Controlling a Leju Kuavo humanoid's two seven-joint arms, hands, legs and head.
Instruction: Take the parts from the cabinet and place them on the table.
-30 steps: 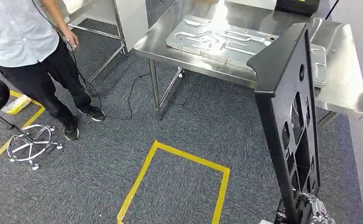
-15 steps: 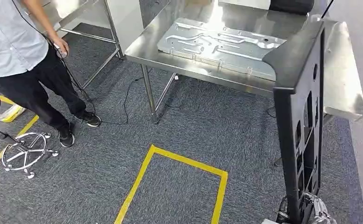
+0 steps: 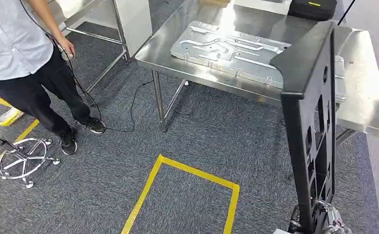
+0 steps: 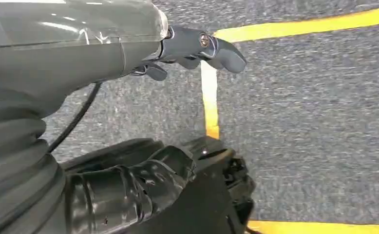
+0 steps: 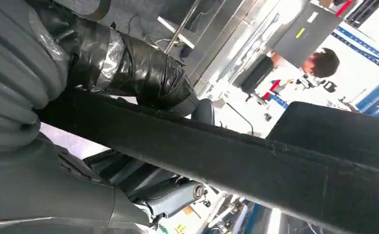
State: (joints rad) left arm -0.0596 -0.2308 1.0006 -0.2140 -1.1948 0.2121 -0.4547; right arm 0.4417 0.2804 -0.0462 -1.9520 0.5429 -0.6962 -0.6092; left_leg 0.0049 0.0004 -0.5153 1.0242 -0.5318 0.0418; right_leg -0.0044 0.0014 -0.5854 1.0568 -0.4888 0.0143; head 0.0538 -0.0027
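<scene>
Bright even indoor light, strong glare on steel bench (image 3: 363,92), soft shadows on carpet (image 3: 212,136), right wrist view background overexposed, close hand (image 5: 129,68) blurred

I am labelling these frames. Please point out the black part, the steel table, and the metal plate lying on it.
black part (image 3: 315,97), head view, upper flat face.
steel table (image 3: 368,92), head view, bare right side of top.
metal plate (image 3: 226,48), head view, middle of its embossed surface.

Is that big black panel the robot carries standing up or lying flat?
Standing up. The black panel rises on end from the right hand gripping its lower end, with its top reaching in front of the steel table.
</scene>
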